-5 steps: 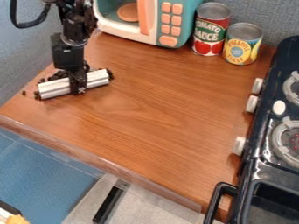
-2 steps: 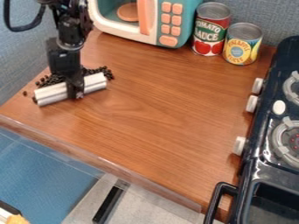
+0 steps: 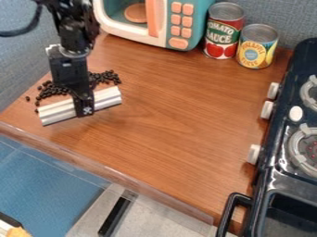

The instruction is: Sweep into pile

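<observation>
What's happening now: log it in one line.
black two-finger hand: gripping ribbed silver-white bar | small round black pieces: loosely spread behind bar, few strays apart | sweep: no compact pile yet

Glossy wood-grain counter [image 3: 167, 120]; ridged, metallic-looking bar [image 3: 57, 112]; metal cans [image 3: 260, 32], paper labels [image 3: 223, 37]; smooth plastic toy microwave [image 3: 199, 23]; glossy stove [image 3: 275, 150].

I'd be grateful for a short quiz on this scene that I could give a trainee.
1. True or false: the claw holds a pale, ridged bar.
2. Fill in the missing word: two ____ stand on the counter between the toy microwave and the toy stove.
3. Where do most of the small dark pieces lie?
A) On the stove
B) On the counter, on the microwave's side of the bar
C) Inside the microwave

Key: 1 true; 2 cans; 3 B.
</observation>
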Robot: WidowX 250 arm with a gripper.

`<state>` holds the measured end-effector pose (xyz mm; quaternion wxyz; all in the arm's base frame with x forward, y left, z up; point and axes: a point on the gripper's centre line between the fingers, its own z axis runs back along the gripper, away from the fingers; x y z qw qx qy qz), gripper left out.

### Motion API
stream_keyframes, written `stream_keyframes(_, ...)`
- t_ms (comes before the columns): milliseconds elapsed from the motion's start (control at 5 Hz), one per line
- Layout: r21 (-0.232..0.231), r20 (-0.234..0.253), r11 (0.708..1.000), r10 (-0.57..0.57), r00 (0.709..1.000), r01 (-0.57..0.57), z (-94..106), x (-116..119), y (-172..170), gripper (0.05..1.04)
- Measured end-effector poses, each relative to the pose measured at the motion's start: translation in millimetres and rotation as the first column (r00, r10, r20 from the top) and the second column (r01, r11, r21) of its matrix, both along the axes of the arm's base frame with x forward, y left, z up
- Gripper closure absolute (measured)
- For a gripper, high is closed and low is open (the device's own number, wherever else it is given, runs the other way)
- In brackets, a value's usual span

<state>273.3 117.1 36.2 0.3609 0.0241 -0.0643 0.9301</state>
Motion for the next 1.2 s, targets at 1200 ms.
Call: stream_keyframes(1200,0.076,0.02,0.997,-0.013,1.0,0.011,-0.9,56.4,-78.0,0.695)
